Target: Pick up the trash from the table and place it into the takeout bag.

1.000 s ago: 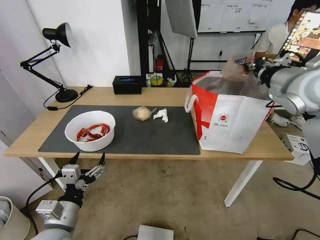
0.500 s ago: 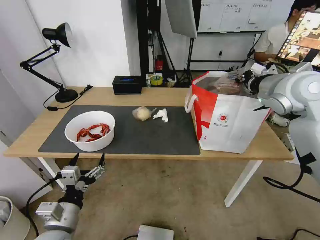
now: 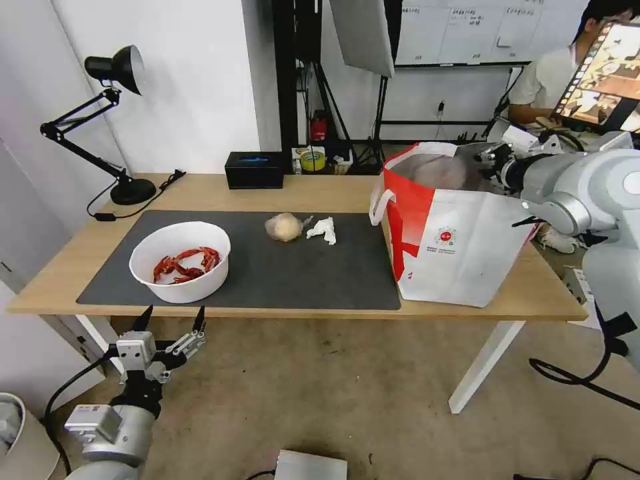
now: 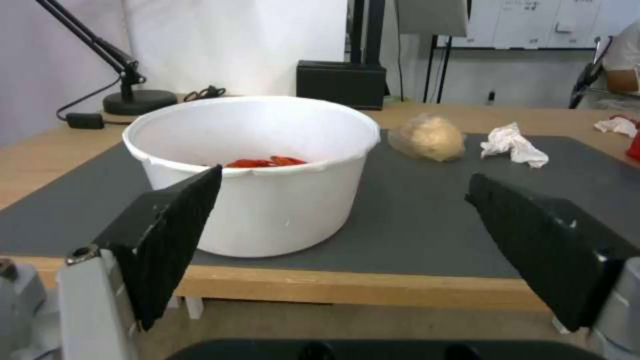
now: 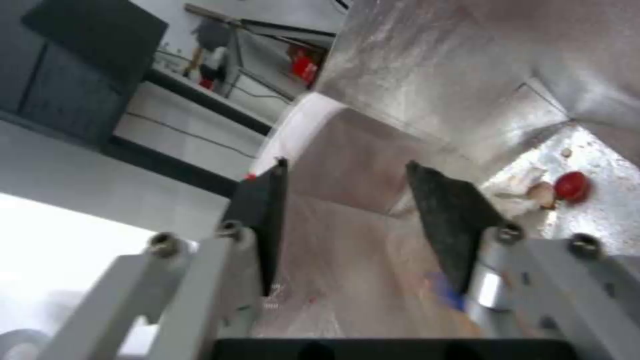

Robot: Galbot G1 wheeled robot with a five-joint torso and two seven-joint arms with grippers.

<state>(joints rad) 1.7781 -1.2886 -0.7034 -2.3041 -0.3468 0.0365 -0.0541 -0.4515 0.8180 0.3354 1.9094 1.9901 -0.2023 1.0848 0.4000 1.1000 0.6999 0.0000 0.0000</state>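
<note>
Shiny foil-lined takeout bag [image 3: 460, 240], matt mat [image 3: 280, 267]

No lettering can be read. The takeout bag [image 3: 460, 227] carries a small round red logo [image 3: 446, 237] on its white front with tiny print under it, too small to make out. Whiteboard sheets [image 3: 460, 30] behind the bag are illegible.

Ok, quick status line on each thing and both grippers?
Takeout bag: upright, open.
Bowl: upright on mat, holds shells.
Wrapped lump: on mat.
Tissue: crumpled, beside lump.
Right gripper: open, empty, at bag mouth.
Left gripper: open, below table edge.
</note>
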